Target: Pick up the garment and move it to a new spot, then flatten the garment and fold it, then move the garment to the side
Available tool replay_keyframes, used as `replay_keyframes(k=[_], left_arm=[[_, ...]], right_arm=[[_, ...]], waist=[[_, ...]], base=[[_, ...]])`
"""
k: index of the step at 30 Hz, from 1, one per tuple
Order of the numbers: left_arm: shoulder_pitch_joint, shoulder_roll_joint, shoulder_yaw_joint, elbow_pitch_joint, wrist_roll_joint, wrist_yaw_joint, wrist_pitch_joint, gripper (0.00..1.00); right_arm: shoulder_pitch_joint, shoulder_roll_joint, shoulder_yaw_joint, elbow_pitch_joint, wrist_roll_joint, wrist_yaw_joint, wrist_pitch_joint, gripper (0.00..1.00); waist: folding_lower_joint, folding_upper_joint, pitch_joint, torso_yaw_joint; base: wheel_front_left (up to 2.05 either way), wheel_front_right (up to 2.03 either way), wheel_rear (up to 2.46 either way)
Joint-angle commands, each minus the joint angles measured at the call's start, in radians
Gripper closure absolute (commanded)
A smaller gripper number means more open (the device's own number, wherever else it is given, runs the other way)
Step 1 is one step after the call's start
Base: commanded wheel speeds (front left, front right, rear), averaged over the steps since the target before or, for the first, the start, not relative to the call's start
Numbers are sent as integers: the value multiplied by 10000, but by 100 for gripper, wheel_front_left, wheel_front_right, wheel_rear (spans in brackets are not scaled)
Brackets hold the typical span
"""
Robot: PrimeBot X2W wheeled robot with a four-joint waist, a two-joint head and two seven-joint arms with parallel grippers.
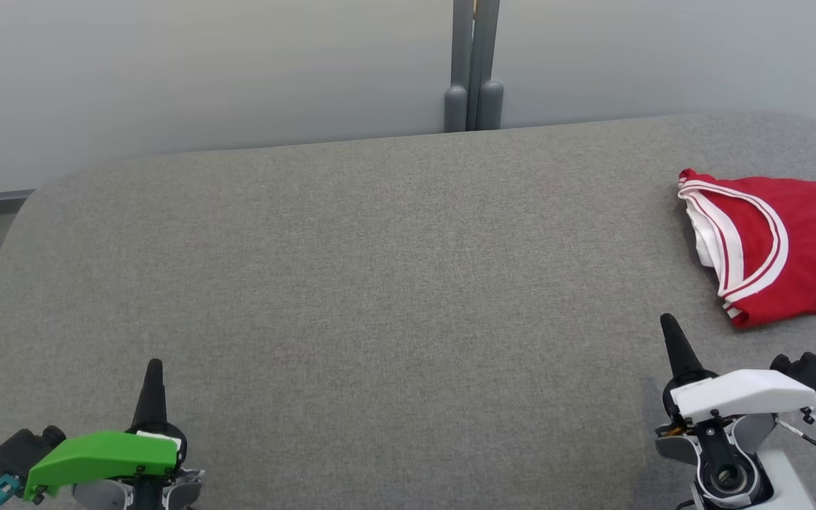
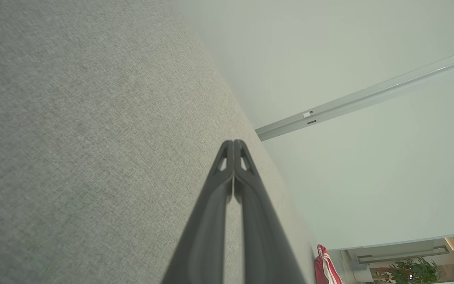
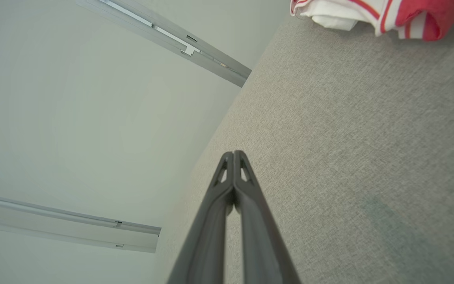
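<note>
At the near left, my left claw [image 1: 154,367] sits low over the grey fabric surface [image 1: 380,283] under its green cover, its fingers pointing toward the far edge. Through its wrist camera I see the left claw [image 2: 233,144] pinched fully together, tips meeting with nothing between them. I cannot tell whether it touches the cloth below.

At the far middle, a grey post [image 1: 474,71] stands against the pale wall [image 1: 202,71] just behind the surface's far edge.

At the near right is my right claw [image 1: 667,322] under its white cover, leaning slightly left. Its own camera shows the right claw [image 3: 233,154] closed tight as well and gripping nothing.

The garment [image 1: 769,248], a red jersey with white trim and dark lettering, lies at the far right of the surface and runs off the right edge of my head view. It is apart from the right claw, farther away and to its right. In the right wrist view the garment [image 3: 428,15] shows a white inner layer at its opening. The left wrist view catches only a sliver of the garment [image 2: 323,268].
</note>
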Motion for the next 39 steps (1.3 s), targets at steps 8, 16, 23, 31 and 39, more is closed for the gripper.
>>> replay_keyframes(k=[8, 16, 23, 31, 39], left_arm=[[-307, 80, 124, -264, -935, -72, 241, 100], [-334, 87, 217, -403, -1765, -104, 470, 100], [-351, 91, 280, -503, -2349, -113, 637, 100], [-359, 95, 337, -594, -2897, -125, 794, 100], [-394, 100, 398, -700, -3496, -154, 958, 100]], right_arm=[[65, -63, -133, -314, 1030, 1, 251, 100], [122, -68, -231, -488, 1941, 0, 466, 100], [166, -71, -302, -609, 2591, 1, 614, 100], [204, -74, -367, -729, 3207, 2, 766, 100], [260, -78, -443, -853, 3870, 2, 923, 100]], waist=[[0, 0, 13, -31], [0, 0, 27, -65], [0, 0, 38, -91], [0, 0, 49, -118], [0, 0, 62, -148]], base=[[0, 0, 0], [0, 0, 0], [0, 0, 0], [0, 0, 0], [0, 0, 0]])
